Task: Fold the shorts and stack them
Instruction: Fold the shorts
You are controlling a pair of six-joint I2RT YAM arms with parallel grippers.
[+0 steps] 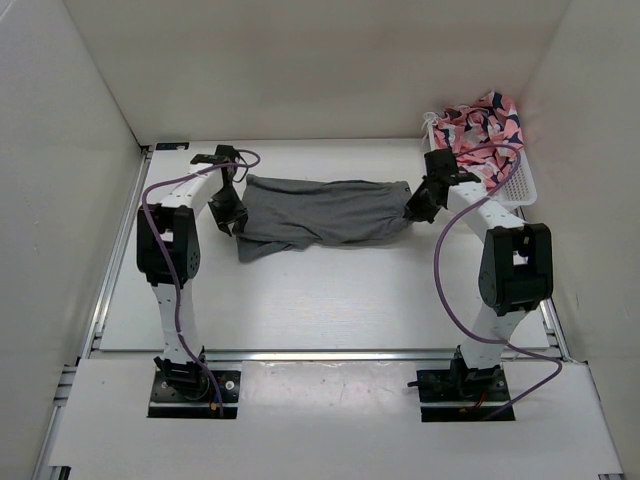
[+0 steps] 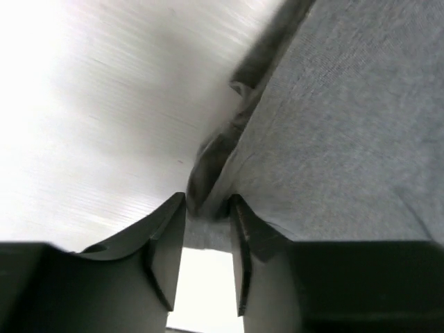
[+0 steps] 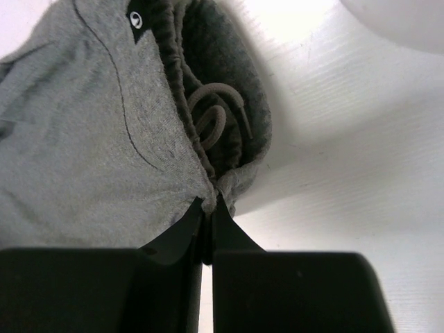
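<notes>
Over on the right, the right gripper [image 3: 208,208] is clamped tight on the waistband edge of the shorts [image 1: 325,212], with the drawstring [image 3: 211,114] just past its tips. The left gripper [image 2: 208,208] stands partly parted, a rolled hem touching both fingertips; pinched or loose, can't tell. Both arms reach forward, wrists turned inward at either end of the shorts stretched across the table [image 1: 330,300], and a white basket [image 1: 522,188] of pink patterned cloth [image 1: 485,125] sits just behind the right wrist.

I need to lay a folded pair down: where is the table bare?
Wide bare table between the shorts and the arm bases; a narrower strip behind the shorts, by the far wall. Crowded at far right around the basket.
</notes>
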